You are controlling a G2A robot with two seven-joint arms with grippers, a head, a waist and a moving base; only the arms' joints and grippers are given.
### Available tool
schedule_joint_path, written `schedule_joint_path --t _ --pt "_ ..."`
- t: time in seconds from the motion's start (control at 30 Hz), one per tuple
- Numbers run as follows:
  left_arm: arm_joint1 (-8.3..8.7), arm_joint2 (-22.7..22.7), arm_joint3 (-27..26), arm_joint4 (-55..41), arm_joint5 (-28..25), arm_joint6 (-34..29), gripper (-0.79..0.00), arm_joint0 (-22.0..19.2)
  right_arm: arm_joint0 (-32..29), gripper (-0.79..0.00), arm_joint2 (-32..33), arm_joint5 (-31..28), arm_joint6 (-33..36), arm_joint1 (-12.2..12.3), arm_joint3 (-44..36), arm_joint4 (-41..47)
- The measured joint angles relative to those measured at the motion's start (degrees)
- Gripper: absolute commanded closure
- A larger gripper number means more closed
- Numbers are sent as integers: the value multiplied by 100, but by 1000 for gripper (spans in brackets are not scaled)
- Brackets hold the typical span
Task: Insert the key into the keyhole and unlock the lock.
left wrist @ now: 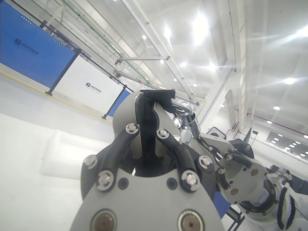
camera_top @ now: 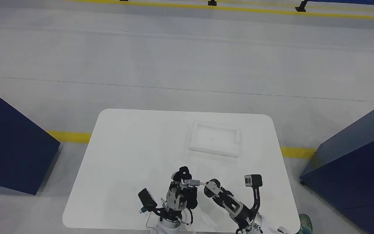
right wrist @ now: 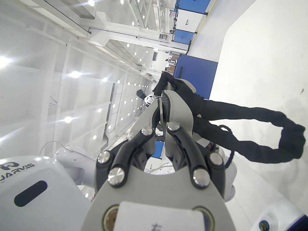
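Left claw [left wrist: 154, 102] clamped on lock [left wrist: 185, 114], right claw [right wrist: 164, 99] clamped on key [right wrist: 160, 115], close together above white table [camera_top: 128, 169]

Big industrial hall, factory-floor sort. High white ceiling [left wrist: 216, 13], steel trusses [left wrist: 144, 58], rows of bright lamps [left wrist: 168, 29]. Pale smooth floor [camera_top: 175, 52] with yellow lane lines [camera_top: 70, 137]. Blue partition panels [left wrist: 36, 56] and white partition panels [left wrist: 89, 82] on black posts fence off bays. White counter [camera_top: 128, 164] stands between two big dark-blue blocks.
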Motion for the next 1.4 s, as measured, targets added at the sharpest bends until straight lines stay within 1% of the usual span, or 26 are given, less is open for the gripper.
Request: schedule_joint_path --t 0.37,0.47,0.7,0.87,1.03,1.07,1.1,1.13,1.17,1.4 --pt "-28 -65 -161 -500 -411 -361 0 111 5 0 -28 -8 62 -19 15 84" --pt "-27 -100 -210 -534 -437 -437 0 141 3 0 -32 -14 62 -25 9 96" --pt "-28 -160 -264 -434 -378 -460 0 172 -3 0 -48 -9 80 -35 -6 100" --pt "-31 -171 -186 -64 -158 -261 0 147 -6 0 -44 7 80 -42 -6 73" --pt "-50 -154 -117 -2 -145 -176 0 122 -8 0 -42 20 77 -48 -4 46" --pt "-54 -152 -104 -9 -150 -173 0 119 -9 -151 -40 26 73 -49 -3 37" --pt "-58 -152 -98 -18 -155 -173 0 118 -9 -348 -38 34 66 -50 -3 30" --pt "-62 -151 -93 -25 -161 -173 0 116 -10 -610 -35 40 56 -52 -4 20" --pt "-66 -149 -85 -50 -178 -183 0 117 -11 -785 -32 47 39 -54 -6 7" --pt "-83 -172 -107 -151 -242 -251 0 131 -12 -785 -16 37 -28 -66 -19 -28"
